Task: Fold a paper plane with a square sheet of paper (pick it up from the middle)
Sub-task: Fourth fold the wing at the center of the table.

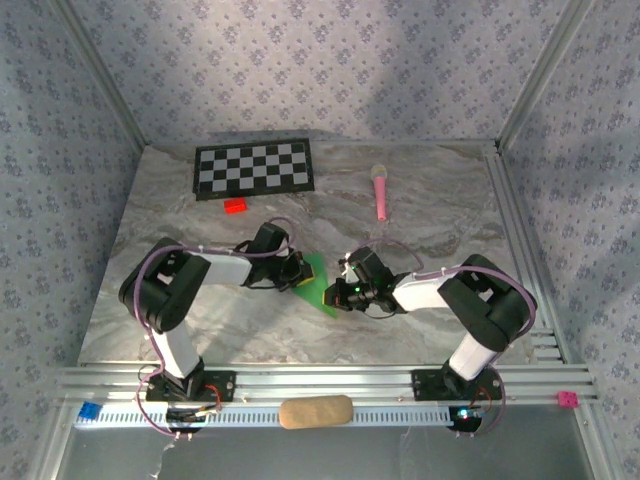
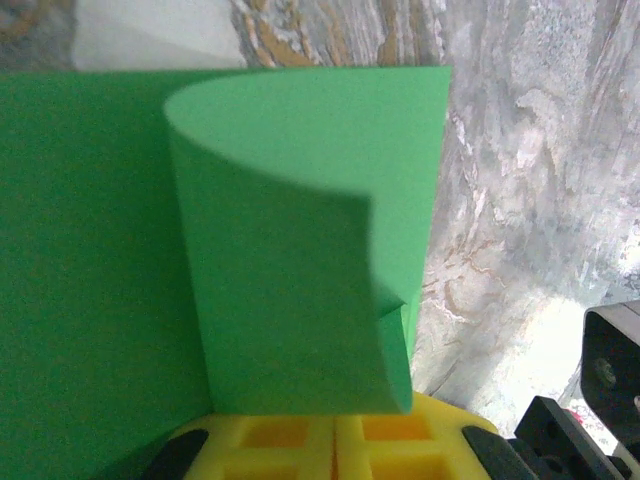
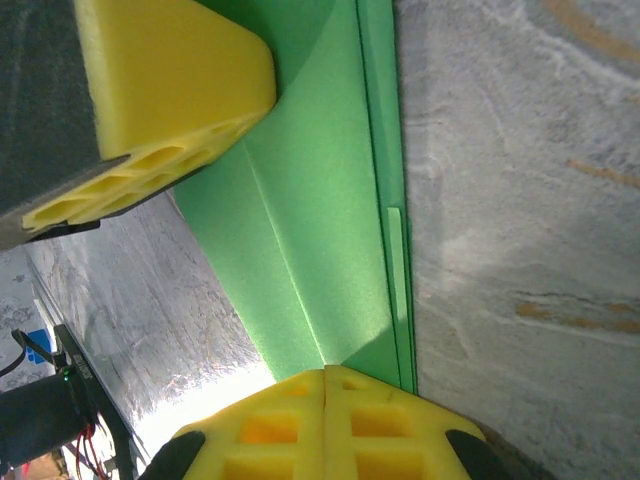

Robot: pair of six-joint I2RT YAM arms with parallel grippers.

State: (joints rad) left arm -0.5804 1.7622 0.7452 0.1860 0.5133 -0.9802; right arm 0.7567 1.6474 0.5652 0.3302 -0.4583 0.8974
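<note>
Status: early-to-middle of the folding, by my judgement.

The square sheet of thin bright green paper (image 1: 320,285) is lying at the middle of the grey marbled tabletop (image 1: 440,210), between the two arms. From above it is showing as a small wedge, not a full square.

Done so far, as far as can be seen:
- In the right wrist view, stacked layers are running along one long edge and a straight crease is crossing the face, so at least one fold is in.
- In the left wrist view, a flap is curving up and over the flat part and is not pressed down.

Left tool (image 2: 335,430): fingers are pressing together. The flap's lower edge is running into the tips, so it appears to be pinching that edge, though the contact itself is hidden.

Right tool (image 3: 325,400): fingers are pressing together, with the tips meeting the paper near the end of the crease. I am reading this as gripping the sheet, not holding it down.

Left to do, as a judgement: lay and crease the raised flap, make the matching folds, and add the centre crease and wings. No narrow pointed dart is showing yet.

The black-and-white checkerboard card (image 1: 253,168) and the pink microphone-shaped toy (image 1: 381,190) are sitting well apart at the far side.
</note>
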